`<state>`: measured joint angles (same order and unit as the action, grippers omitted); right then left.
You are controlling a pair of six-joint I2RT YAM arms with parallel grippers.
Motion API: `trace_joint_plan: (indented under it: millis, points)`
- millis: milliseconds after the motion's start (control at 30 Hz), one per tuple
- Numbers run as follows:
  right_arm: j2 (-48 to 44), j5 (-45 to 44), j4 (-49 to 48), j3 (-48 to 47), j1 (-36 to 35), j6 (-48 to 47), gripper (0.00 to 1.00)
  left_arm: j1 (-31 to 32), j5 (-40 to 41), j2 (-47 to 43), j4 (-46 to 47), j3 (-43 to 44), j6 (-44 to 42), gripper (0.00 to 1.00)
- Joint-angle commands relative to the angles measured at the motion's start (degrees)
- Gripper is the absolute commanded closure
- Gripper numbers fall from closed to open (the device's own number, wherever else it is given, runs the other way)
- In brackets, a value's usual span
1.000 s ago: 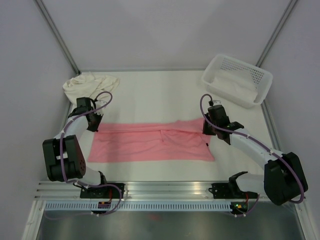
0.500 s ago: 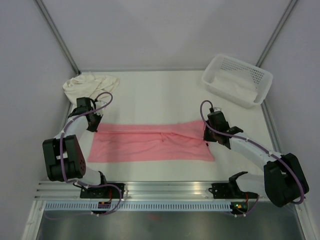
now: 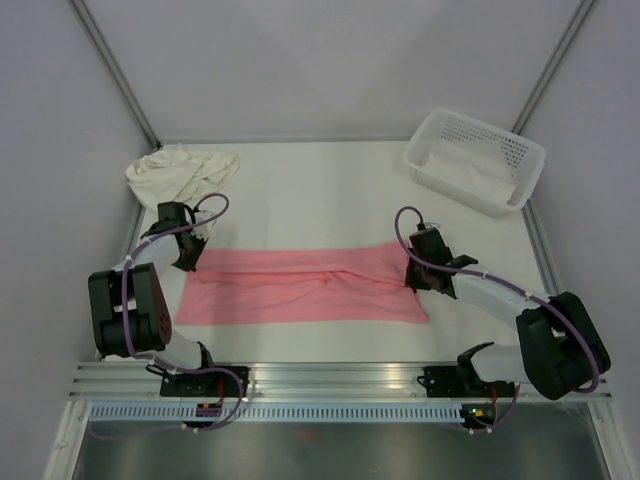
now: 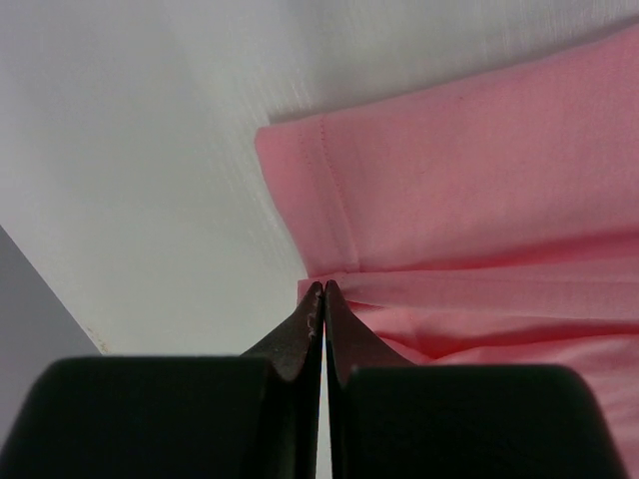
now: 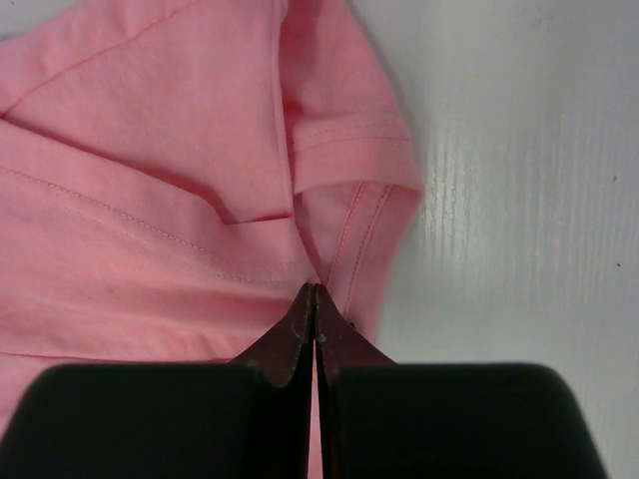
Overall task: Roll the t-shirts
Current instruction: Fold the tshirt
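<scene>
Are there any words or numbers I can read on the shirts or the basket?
None can be read. The pink t-shirt shows only plain cloth and stitching, even close up in both wrist views. The cream t-shirt and the white basket show no print or label either.
</scene>
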<state>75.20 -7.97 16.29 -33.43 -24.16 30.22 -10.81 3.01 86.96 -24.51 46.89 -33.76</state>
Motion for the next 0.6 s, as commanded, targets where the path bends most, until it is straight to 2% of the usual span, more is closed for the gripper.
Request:
trace_joint_plan:
  millis: [0, 100, 267, 333, 367, 400, 467, 500, 567]
  points:
    - [-2.16, -3.81, 0.66, -1.46, -0.09, -0.86, 1.00, -0.35, 0.77, -0.82, 2.54, 0.74, -2.89, 0.98]
    - [-2.60, -5.13, 2.33, -2.08, -0.09, -1.30, 1.00, -0.44, 1.83, -0.74, 3.50, 0.13, -3.77, 0.98]
    - [-2.52, -2.33, 0.41, 0.38, -0.09, 0.37, 1.00, -0.53, 0.87, 0.49, 4.47, -1.63, -4.12, 0.98]
    - [-1.11, -1.53, -0.91, 1.52, -0.09, 1.15, 0.92, -0.44, 0.34, 1.46, 4.56, -2.42, -4.12, 0.97]
    - [-0.32, -1.00, -1.09, 1.53, -0.18, 1.16, 0.87, -0.53, 0.33, 1.72, 4.56, -2.51, -4.12, 0.94]
    - [-0.14, -1.00, -1.09, 1.35, -0.10, 1.16, 0.77, -0.44, 0.42, 1.90, 4.74, -2.68, -4.12, 0.84]
    - [-0.75, -1.26, -0.56, 0.91, -0.10, 0.72, 0.71, -0.44, 0.16, 1.11, 4.65, -2.68, -4.03, 0.70]
    - [-1.10, -2.22, 0.48, 0.30, -0.09, 0.55, 0.68, -0.44, -0.28, 0.50, 4.65, -2.95, -4.12, 0.57]
    - [-2.94, -3.45, 1.72, -0.58, -0.09, -0.33, 0.65, -0.53, -0.89, -2.13, 4.48, -3.47, -4.56, 0.46]
